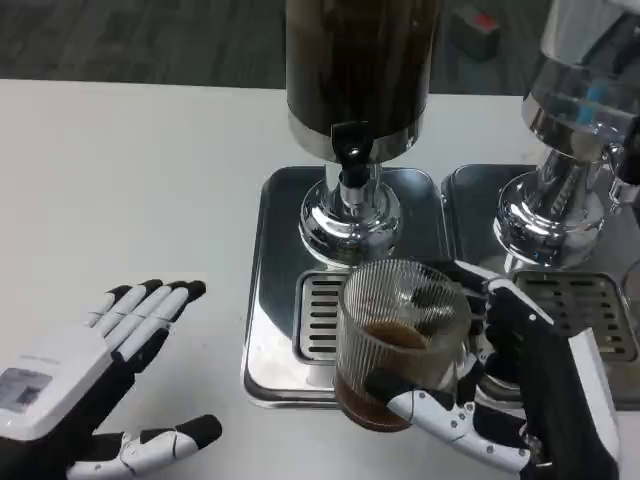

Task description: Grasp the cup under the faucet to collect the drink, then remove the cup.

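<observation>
**Filled cup held at the front of the drip tray**

The right hand [500, 385] holds a ribbed clear glass cup [400, 340] with a shallow layer of brown drink in its bottom. The thumb crosses the near wall of the cup low down, and the black fingers [445, 285] wrap the far side, so the cup sits clamped between them, upright, with its mouth level. That grip low and around the body keeps the rim clear, which suits carrying liquid without tipping it.

The cup stands over the front edge of the polished steel drip tray [275, 250], ahead of the slotted grate [318, 315] and nearer the robot than the black faucet [350, 150] of the tall dark-filled drink dispenser [355, 70]. It is not directly beneath the spout, and I see no stream running, so collecting looks done and the cup is likely on its way out. Whether its base touches the tray or hangs just above cannot be told.

The left hand [90, 375] waits on the white counter [130, 170], well apart from the tray, palm inward, fingers spread and holding nothing. A second chrome dispenser [565, 190] stands on its own tray to the right, close beside the right hand, so that side leaves little room.
</observation>
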`<act>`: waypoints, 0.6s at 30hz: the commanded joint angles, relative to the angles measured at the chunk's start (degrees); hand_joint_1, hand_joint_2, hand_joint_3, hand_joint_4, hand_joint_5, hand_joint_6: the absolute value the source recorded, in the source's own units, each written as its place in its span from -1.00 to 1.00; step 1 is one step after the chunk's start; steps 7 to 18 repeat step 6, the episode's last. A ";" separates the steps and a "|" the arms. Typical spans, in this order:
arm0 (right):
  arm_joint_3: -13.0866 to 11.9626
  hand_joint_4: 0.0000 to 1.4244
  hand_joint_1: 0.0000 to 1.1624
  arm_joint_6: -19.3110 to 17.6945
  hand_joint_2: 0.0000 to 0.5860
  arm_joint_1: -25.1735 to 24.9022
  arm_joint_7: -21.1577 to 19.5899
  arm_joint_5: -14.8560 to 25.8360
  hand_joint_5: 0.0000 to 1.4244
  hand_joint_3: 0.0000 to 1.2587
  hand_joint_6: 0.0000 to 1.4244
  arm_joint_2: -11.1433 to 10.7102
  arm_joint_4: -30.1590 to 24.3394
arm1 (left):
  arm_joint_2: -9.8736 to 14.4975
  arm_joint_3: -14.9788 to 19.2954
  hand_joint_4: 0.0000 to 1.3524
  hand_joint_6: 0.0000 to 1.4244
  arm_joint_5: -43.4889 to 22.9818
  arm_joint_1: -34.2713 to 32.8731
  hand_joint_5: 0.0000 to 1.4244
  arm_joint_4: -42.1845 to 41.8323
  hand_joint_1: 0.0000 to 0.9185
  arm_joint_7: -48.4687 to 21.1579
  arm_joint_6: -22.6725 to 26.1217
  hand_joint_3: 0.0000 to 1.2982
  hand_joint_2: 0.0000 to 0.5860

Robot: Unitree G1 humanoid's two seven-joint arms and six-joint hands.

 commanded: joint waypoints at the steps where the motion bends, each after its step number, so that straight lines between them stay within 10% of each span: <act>1: -0.30 -0.01 0.53 -0.68 -0.17 -0.88 0.20 1.31 0.22 -0.21 0.69 0.27 -1.31 | -0.54 -0.53 -1.00 -1.00 0.44 0.01 -1.00 -0.04 -1.00 0.42 0.45 -1.00 -0.43; 18: -0.28 -0.01 0.54 -0.70 -0.16 -1.14 0.28 1.46 0.22 -0.21 0.69 0.33 -1.01 | -0.55 -0.64 -1.00 -1.00 0.33 -0.16 -1.00 0.02 -1.00 0.21 0.56 -1.00 -0.43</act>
